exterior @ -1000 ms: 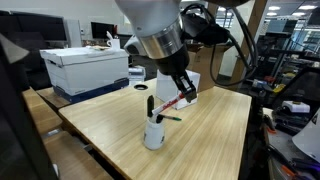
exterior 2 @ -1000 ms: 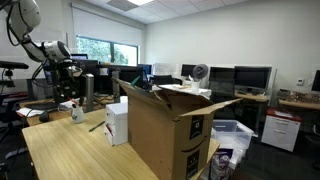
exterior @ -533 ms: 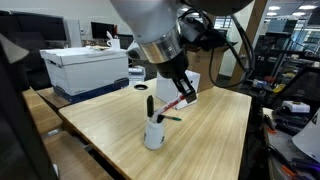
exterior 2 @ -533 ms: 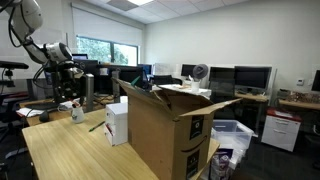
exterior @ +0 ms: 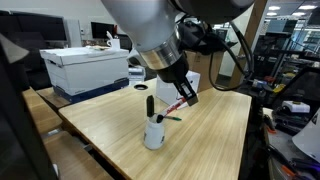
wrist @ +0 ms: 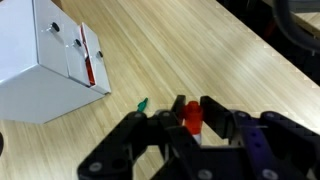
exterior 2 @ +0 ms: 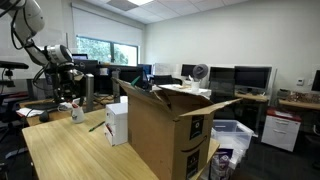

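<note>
I'm gripping the red marker in the closed pincer, over the table's middle. Its long axis is slanting down out of the jaws toward the white cup, which is standing just below its lower tip.

Pale wood-grain tabletop. Carries a white cup standing upright, a small white box well apart, and a green marker lying near that box.

I've got a small white box ahead-left of my jaws on the wooden table; a cardboard box sits well apart.
</note>
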You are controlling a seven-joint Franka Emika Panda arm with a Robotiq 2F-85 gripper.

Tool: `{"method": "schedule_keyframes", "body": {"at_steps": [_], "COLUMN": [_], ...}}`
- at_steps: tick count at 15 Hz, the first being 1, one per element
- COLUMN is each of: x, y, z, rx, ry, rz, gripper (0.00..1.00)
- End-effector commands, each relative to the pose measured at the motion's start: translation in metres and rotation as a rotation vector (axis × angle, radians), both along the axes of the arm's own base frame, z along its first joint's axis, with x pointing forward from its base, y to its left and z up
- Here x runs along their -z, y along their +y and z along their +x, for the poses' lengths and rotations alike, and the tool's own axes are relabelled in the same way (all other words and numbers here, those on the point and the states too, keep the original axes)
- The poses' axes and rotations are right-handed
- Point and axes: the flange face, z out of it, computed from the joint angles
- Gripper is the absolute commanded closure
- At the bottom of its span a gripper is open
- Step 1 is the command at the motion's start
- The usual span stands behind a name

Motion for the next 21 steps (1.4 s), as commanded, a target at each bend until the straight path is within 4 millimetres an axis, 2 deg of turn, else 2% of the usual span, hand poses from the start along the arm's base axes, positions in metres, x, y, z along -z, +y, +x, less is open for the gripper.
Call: {"method": "schedule_keyframes", "body": {"at_steps": [1,7,9,21], "x": [0.001,0.005,0.007,0.006], "y": [0.012,0.029,0.022,0.044], "z": [0.001,0.001,0.008,0.008], "rx": [-0.025,-0.035,-0.034,-0.037], "ry": [0.045,0.064,0.069,0.085], "rz": [-0.009,-0.025,-0.039,-0.065], "gripper": [0.90,0.90,0.90,0.90]}}
